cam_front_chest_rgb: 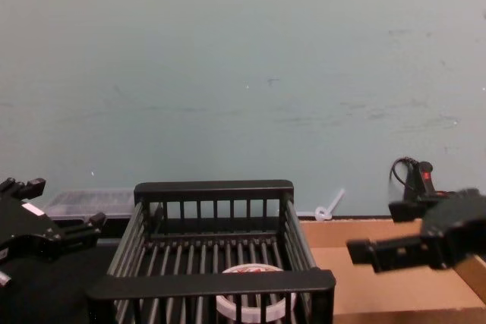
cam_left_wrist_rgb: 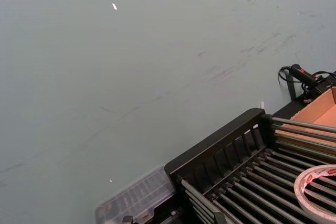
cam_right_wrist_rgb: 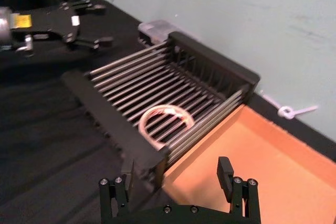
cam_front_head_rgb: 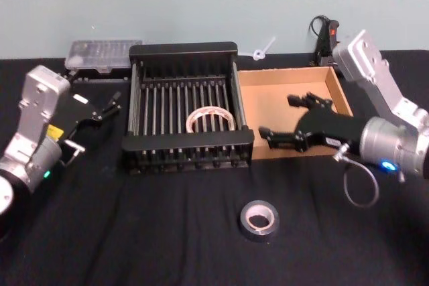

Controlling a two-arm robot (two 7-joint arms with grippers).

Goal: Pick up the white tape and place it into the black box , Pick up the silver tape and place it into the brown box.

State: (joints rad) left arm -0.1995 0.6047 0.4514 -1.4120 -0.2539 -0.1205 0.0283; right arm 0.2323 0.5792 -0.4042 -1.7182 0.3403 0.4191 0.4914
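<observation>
The white tape lies flat on the slatted bottom of the black box. On the black cloth in front of the box, the silver tape lies flat with nothing touching it. The brown box stands against the black box's right side. My right gripper hovers open and holds nothing over the brown box's left part. Left of the black box, my left gripper is raised, open and holds nothing.
A clear plastic case sits behind the black box's left corner. A white plastic loop and a black tool with a red button lie by the wall. Black cloth runs along the table front.
</observation>
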